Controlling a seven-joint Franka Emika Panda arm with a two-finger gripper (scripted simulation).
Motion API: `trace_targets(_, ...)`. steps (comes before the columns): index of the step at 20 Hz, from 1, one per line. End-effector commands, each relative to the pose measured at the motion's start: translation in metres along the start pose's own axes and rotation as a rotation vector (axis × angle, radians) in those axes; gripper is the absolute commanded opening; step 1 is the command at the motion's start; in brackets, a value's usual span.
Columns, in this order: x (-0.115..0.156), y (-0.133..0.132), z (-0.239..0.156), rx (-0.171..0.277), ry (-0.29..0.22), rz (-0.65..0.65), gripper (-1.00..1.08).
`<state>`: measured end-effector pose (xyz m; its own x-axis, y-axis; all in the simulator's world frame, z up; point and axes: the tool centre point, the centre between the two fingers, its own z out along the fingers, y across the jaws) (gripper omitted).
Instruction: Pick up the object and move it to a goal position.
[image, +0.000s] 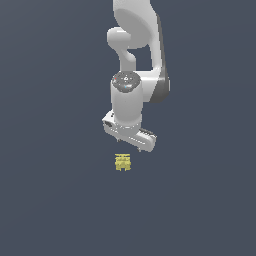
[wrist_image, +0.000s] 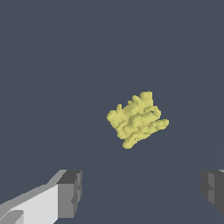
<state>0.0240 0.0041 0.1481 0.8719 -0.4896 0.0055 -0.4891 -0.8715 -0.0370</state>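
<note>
The object (image: 123, 162) is a small pale-yellow blocky item with ridged layers, lying on the dark grey floor. In the wrist view the object (wrist_image: 137, 119) sits between and beyond the two fingers, apart from both. My gripper (image: 129, 146) hangs on the white arm just above and slightly behind the object, without touching it. The gripper (wrist_image: 141, 192) is open and empty: one grey fingertip (wrist_image: 70, 193) and the other fingertip (wrist_image: 213, 189) stand wide apart.
A plain dark grey floor (image: 50, 200) spreads all around. The white arm (image: 135, 45) rises behind the gripper. No goal marker shows.
</note>
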Motion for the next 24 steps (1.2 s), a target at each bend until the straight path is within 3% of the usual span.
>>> trace_targets(1, 0.003, 0.001, 0.004, -0.002, -0.002, 0.074, 1.0)
trace_targets(24, 0.025, 0.009, 0.037, -0.025, 0.0, 0.729, 1.0)
